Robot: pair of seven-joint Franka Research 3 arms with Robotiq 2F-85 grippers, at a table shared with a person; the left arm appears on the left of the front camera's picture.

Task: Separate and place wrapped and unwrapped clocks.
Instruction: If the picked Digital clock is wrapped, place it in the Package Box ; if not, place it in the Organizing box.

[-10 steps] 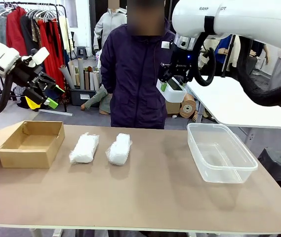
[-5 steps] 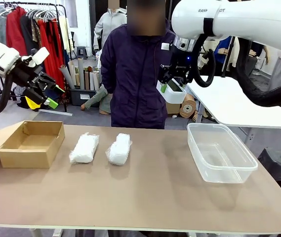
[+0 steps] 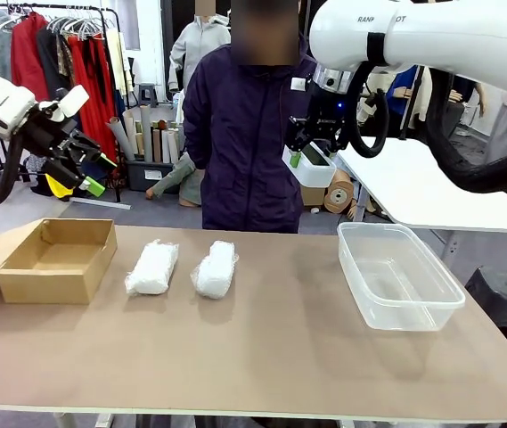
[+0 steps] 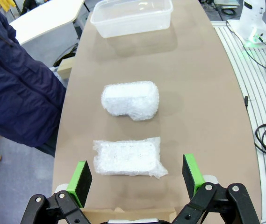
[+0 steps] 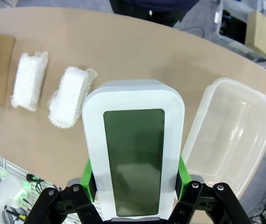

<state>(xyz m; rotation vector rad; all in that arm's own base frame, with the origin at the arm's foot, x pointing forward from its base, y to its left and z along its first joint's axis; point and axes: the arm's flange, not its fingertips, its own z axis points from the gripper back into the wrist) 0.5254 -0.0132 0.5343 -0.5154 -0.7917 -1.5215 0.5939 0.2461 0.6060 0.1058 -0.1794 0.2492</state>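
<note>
White bare clock (image 5: 133, 154), grey-green screen, sits clamped between the pads of the right gripper (image 3: 311, 162), high above the table's far edge, not yet over the clear tub (image 3: 413, 316). One wrapped bundle (image 3: 153, 267) and a second wrapped bundle (image 3: 216, 268) lie side by side between the tub and the cardboard box (image 3: 48, 285). The left gripper (image 3: 102, 175) hangs above the box, jaws apart, empty. Step in hand, as judged: carrying the unwrapped clock. Next, likely across and down into the tub, then release.

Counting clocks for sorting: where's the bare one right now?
Front view: the bare clock is clamped in the right pincer, high above the table, left of the clear tub.
</note>
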